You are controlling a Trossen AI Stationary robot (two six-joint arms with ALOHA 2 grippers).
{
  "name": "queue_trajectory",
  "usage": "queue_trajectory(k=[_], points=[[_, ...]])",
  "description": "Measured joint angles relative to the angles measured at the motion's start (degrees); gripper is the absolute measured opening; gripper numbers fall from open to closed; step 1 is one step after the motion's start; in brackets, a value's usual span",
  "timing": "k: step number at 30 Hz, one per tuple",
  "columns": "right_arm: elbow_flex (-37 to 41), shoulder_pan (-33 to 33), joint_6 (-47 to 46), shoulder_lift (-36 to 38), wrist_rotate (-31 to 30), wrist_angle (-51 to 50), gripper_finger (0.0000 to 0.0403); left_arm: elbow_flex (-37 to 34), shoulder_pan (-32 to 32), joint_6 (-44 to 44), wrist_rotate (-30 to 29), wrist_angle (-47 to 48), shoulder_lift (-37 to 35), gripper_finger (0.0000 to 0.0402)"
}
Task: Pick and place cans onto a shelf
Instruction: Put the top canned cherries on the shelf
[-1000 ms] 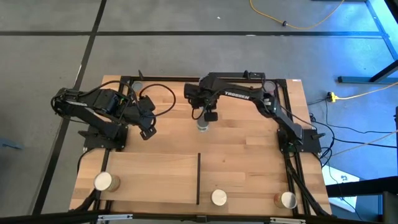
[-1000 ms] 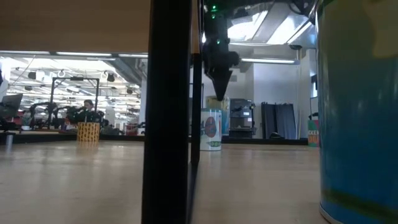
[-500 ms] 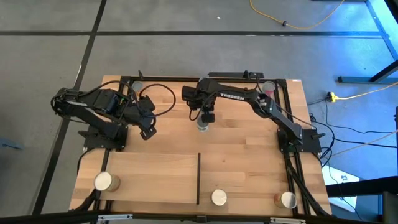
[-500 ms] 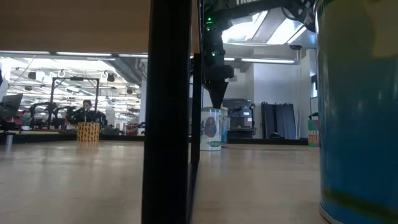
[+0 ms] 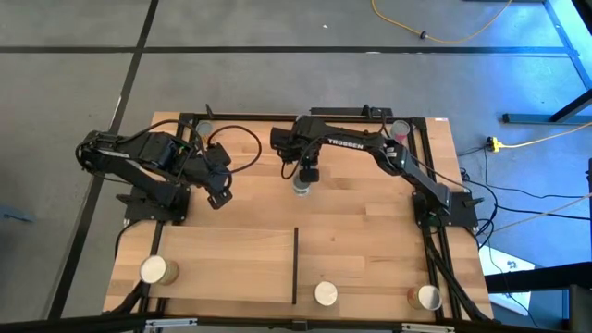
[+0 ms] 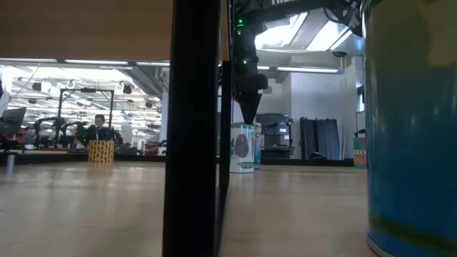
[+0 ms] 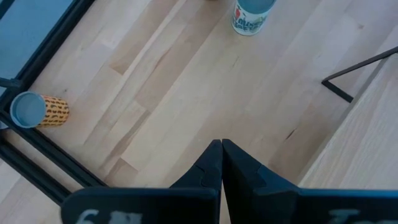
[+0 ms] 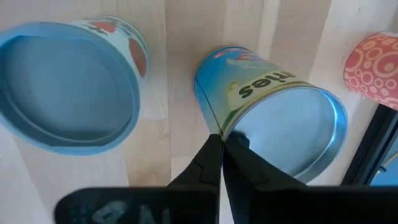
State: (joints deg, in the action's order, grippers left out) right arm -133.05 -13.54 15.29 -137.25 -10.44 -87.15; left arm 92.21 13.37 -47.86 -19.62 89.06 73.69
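My right gripper (image 5: 311, 172), shut, points down at the table's middle, its tips (image 8: 221, 142) at the top rim of an upright green-labelled can (image 8: 267, 106). A white-labelled can (image 8: 68, 87) stands beside it. In the low view the gripper (image 6: 250, 118) is just above these cans (image 6: 242, 148). My left gripper (image 5: 220, 196) is shut and empty at the table's left. The light-wood shelf (image 5: 231, 264) with its black bar (image 5: 295, 265) lies near the front edge, and one can (image 5: 154, 270) stands on it. My right gripper's shut fingertips (image 8: 214, 155) come from above, pointing down, to the top rim (image 8: 217, 127) of the green-labelled can, which stands upright on the table. I cannot tell whether they touch it.
Two cans (image 5: 325, 294) (image 5: 428, 297) stand right of the black bar at the front edge. A pink-patterned can (image 8: 373, 68) and an orange can (image 7: 37, 111) stand by the black table frame. A large blue can (image 6: 414, 128) stands close to the low camera.
My right gripper has gone down a little toward the cans at the table's middle and slightly toward the left edge, its fingers staying shut. The cans have stayed where they were.
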Motion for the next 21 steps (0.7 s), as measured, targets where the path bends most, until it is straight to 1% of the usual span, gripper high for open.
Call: queue_trajectory(k=[7, 16, 21], points=[[0.0, 0.0, 0.0, 0.0, 0.0, 0.2, 0.0006, 0.0, 0.0, 0.0, 0.6, 0.0, 0.0, 0.0000], [0.0, 0.0, 0.1, 0.1, -0.2, 2.5, 0.0053, 0.0, 0.0, -0.1, 0.9, 0.0, 0.0, 0.0000], [-2.0, 0.1, 0.2, 0.3, -3.6, -0.3, 0.0061, 0.0, 0.0, -0.2, 0.9, 0.0, 0.0, 0.0000]])
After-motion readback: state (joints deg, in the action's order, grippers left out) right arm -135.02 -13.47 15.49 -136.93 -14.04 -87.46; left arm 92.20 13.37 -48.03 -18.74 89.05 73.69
